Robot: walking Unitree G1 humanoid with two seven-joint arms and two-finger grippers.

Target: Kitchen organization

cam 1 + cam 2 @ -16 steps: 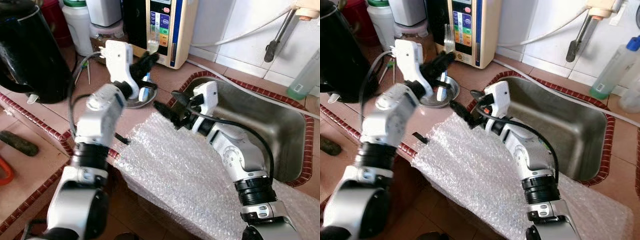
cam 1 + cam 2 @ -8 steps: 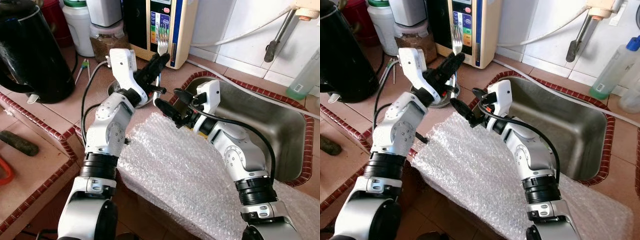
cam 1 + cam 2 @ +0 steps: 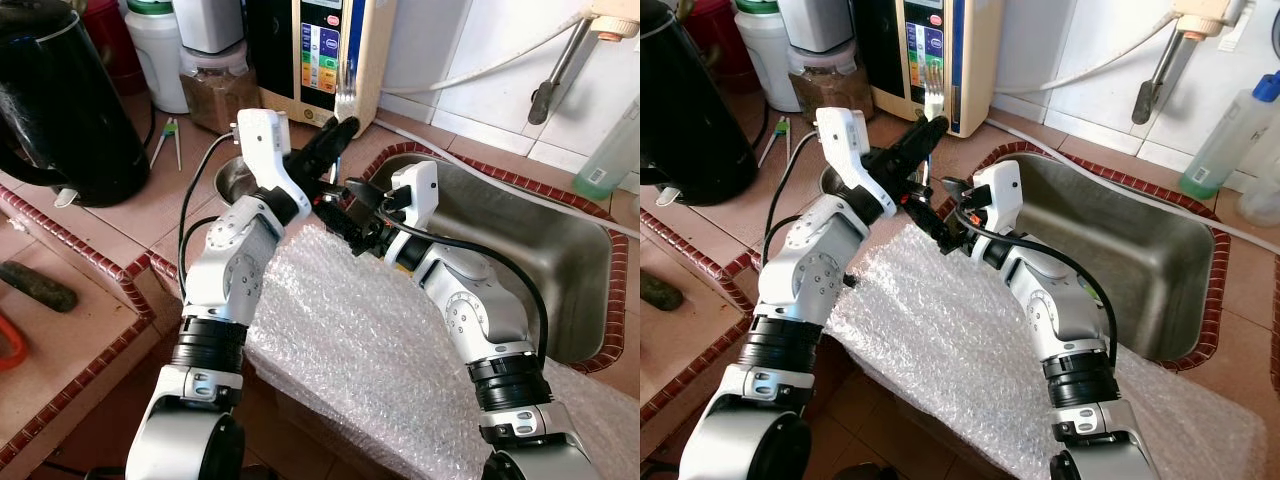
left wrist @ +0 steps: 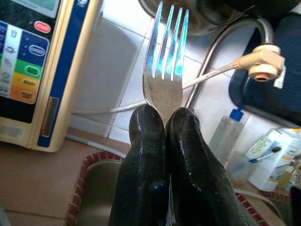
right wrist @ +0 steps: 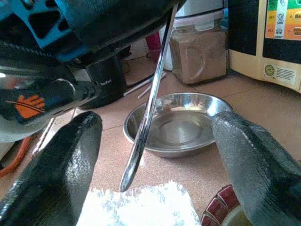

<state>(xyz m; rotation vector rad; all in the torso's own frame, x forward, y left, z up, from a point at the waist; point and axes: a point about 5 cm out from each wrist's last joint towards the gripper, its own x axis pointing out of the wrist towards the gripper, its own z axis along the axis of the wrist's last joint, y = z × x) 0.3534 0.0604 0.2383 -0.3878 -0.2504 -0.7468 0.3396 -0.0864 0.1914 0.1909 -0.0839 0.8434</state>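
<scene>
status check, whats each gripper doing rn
Left gripper shut on fork, tines up. Right gripper open around its handle. Steel bowl behind.

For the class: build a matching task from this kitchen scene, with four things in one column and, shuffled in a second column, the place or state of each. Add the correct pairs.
Things
1. fork
2. steel bowl
3. bubble wrap
4. right gripper

Places or states
A. spread over the counter edge beside the sink
B. open, with the fork's handle hanging between its fingers
C. pinched by the left gripper, tines up
D. empty, on the counter in front of a jar of brown powder

Pairs: 1-C, 2-D, 3-A, 4-B
</scene>
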